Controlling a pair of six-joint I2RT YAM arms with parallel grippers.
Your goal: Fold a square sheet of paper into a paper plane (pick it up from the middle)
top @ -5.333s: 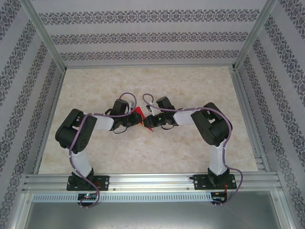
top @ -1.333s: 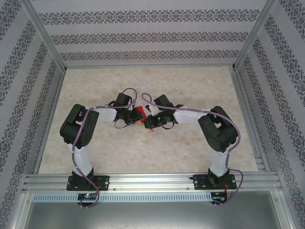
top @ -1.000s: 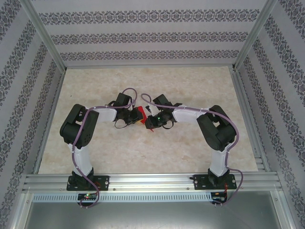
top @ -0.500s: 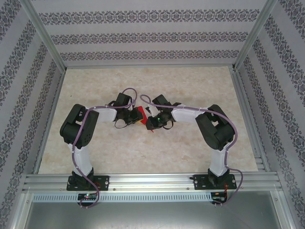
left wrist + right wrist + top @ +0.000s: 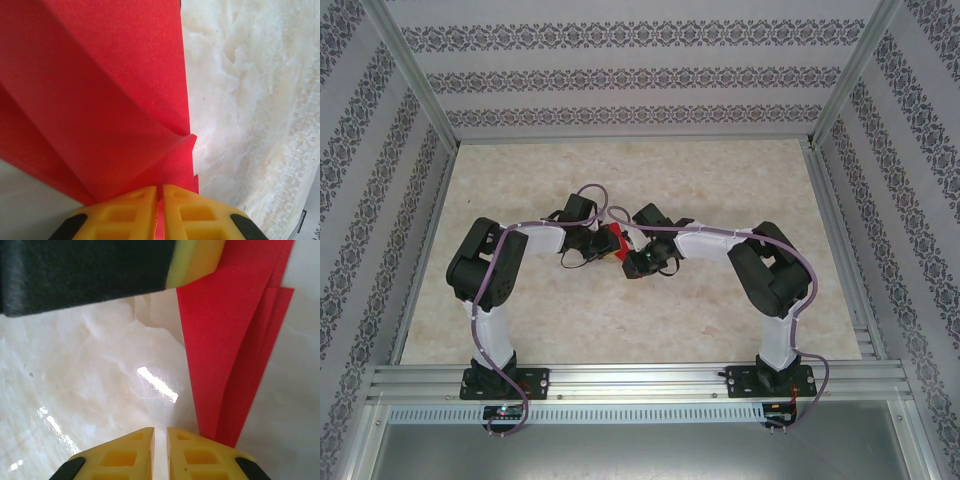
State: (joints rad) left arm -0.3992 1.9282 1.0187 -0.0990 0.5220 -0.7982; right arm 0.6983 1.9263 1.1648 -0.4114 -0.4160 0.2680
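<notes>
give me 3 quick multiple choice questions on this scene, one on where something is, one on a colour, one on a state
1. Where is the red paper?
A) between the left gripper and the right gripper, near the middle of the table
B) at the table's far left corner
C) at the table's near right edge

2. What colour are the left gripper's fingers?
A) blue
B) yellow
C) green

3. What is the left gripper doing?
A) standing wide open above the paper
B) shut on nothing
C) shut on the red paper

Answers:
1 A: the top view shows the red patch between the two grippers, mid-table.
2 B: the left wrist view shows yellow fingers.
3 C: in that view the paper runs into the seam between the closed fingers.
</notes>
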